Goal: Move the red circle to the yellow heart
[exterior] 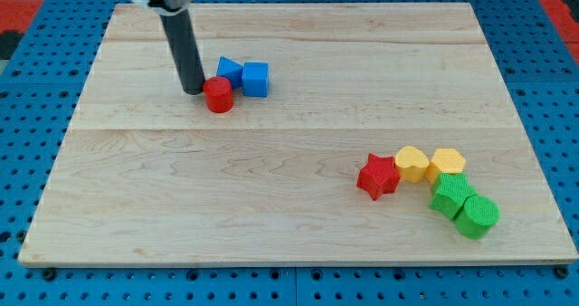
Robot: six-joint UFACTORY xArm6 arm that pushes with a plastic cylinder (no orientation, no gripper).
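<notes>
The red circle (218, 95) lies on the wooden board (181, 188) at the upper left of centre. My tip (194, 90) stands right against its left side. The yellow heart (412, 163) lies at the lower right, between a red star (378, 176) on its left and a yellow hexagon (447, 163) on its right. The red circle is far from the yellow heart, up and to the left of it.
Two blue blocks (229, 71) (256, 79) sit just right of and above the red circle, touching it or nearly so. Two green blocks (451, 196) (477, 215) lie below the yellow hexagon. A blue pegboard (36, 116) surrounds the board.
</notes>
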